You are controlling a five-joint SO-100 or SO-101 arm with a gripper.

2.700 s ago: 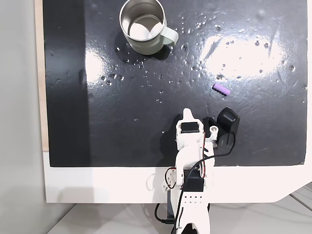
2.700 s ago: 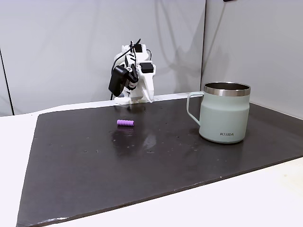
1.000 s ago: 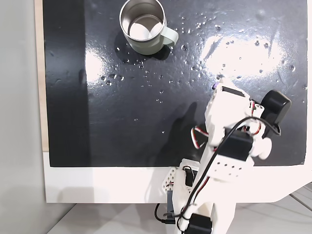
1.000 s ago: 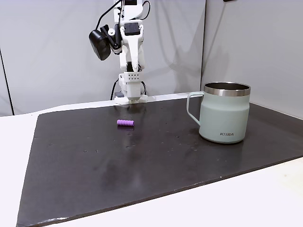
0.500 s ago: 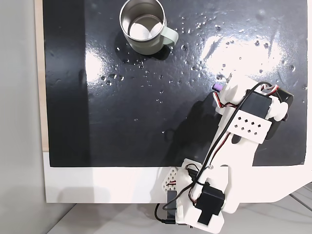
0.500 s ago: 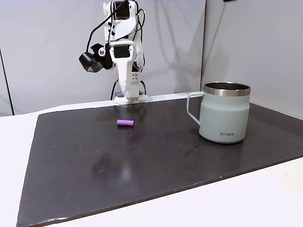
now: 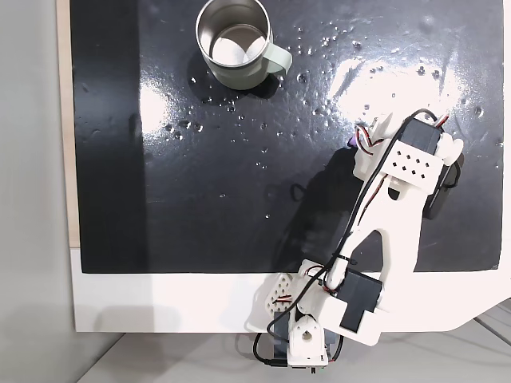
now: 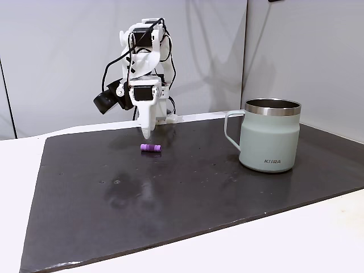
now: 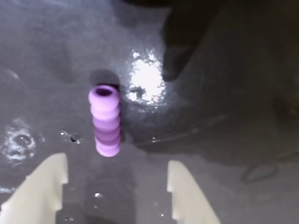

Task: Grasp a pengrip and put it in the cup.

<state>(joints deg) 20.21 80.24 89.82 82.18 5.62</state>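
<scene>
The purple ridged pengrip [image 9: 105, 120] lies flat on the black mat, just ahead of my open gripper [image 9: 117, 170] and nearer the left fingertip [image 9: 44, 182] than the right one. From the side, the gripper [image 8: 147, 135] points down, hovering just above and behind the pengrip [image 8: 151, 148]. From above, the arm covers most of the pengrip [image 7: 352, 143], leaving a purple sliver beside the gripper [image 7: 371, 136]. The sage-green cup [image 7: 234, 44] stands upright and empty at the far end of the mat, well away, handle [image 8: 230, 129] towards the arm's side.
A glossy black mat [image 7: 200, 159] covers the white table [image 7: 160, 303], with bright glare patches on it. The arm's base [image 7: 307, 335] sits at the near edge. Grey walls [image 8: 68, 57] rise behind the table.
The arm has unfolded from its rest pose, swung towards the pengrip and lowered until the gripper hangs just over it. Pengrip and cup have not moved.
</scene>
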